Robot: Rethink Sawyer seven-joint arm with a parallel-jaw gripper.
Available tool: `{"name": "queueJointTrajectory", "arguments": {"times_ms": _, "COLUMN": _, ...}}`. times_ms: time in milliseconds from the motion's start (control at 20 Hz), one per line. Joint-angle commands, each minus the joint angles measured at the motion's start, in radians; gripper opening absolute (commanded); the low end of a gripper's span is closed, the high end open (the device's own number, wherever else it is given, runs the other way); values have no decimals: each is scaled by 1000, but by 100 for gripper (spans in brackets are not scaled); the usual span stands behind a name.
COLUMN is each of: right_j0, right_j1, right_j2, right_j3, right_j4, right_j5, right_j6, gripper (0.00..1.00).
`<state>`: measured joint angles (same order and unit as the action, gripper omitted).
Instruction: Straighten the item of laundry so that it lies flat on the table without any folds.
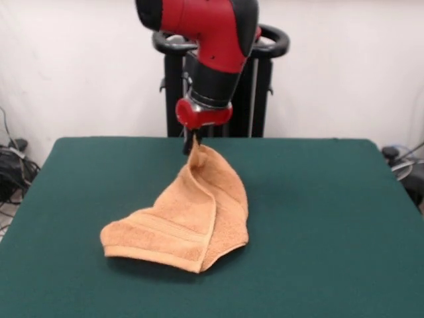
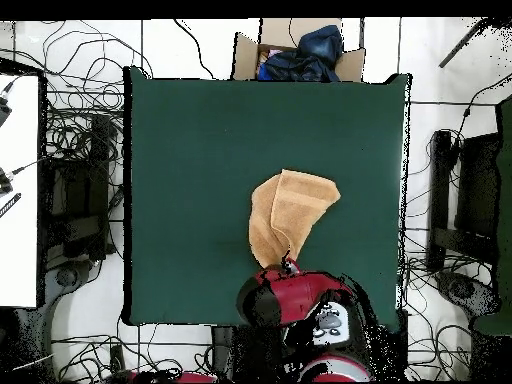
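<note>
Dark green felt worktop (image 1: 318, 212) fills most of the front view; in the overhead view it is a large rectangle with cables on the floor around it and a cardboard box (image 2: 300, 55) holding dark blue cloth beyond its far edge. Red and black arm (image 1: 212, 40) comes down from above with the wrist section tilted, a red collar at its lower end, and the gripper (image 1: 191, 147) pointing down just above the worktop near its far side. Gripper is clamped on one corner of the peach-orange towel (image 1: 192, 222), holding that corner raised. From the pinched corner the towel hangs and fans out toward the camera, with its lower part resting on the worktop, doubled over along a lengthwise fold, woven border band visible near the bottom edge. Overhead: the towel sits a little right of the worktop's centre, narrowing toward the arm.
</note>
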<state>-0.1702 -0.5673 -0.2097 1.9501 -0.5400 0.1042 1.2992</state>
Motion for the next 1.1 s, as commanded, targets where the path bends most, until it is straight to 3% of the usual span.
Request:
{"name": "queueJointTrajectory", "arguments": {"times_ms": 50, "right_j0": 44, "right_j1": 112, "right_j2": -188, "right_j3": -128, "right_j4": 169, "right_j5": -319, "right_j6": 343, "gripper": 0}}
{"name": "queueJointTrajectory", "arguments": {"times_ms": 400, "right_j0": -47, "right_j1": 175, "right_j2": -124, "right_j3": -64, "right_j4": 324, "right_j5": -755, "right_j6": 362, "gripper": 0}}
{"name": "queueJointTrajectory", "arguments": {"times_ms": 600, "right_j0": -149, "right_j1": 187, "right_j2": -16, "right_j3": -37, "right_j4": 303, "right_j5": -946, "right_j6": 411, "gripper": 0}}
{"name": "queueJointTrajectory", "arguments": {"times_ms": 800, "right_j0": -230, "right_j1": 216, "right_j2": 50, "right_j3": -18, "right_j4": 279, "right_j5": -1040, "right_j6": 453, "gripper": 0}}
{"name": "queueJointTrajectory", "arguments": {"times_ms": 1100, "right_j0": -273, "right_j1": 259, "right_j2": 64, "right_j3": 18, "right_j4": 365, "right_j5": -1129, "right_j6": 444, "gripper": 0}}
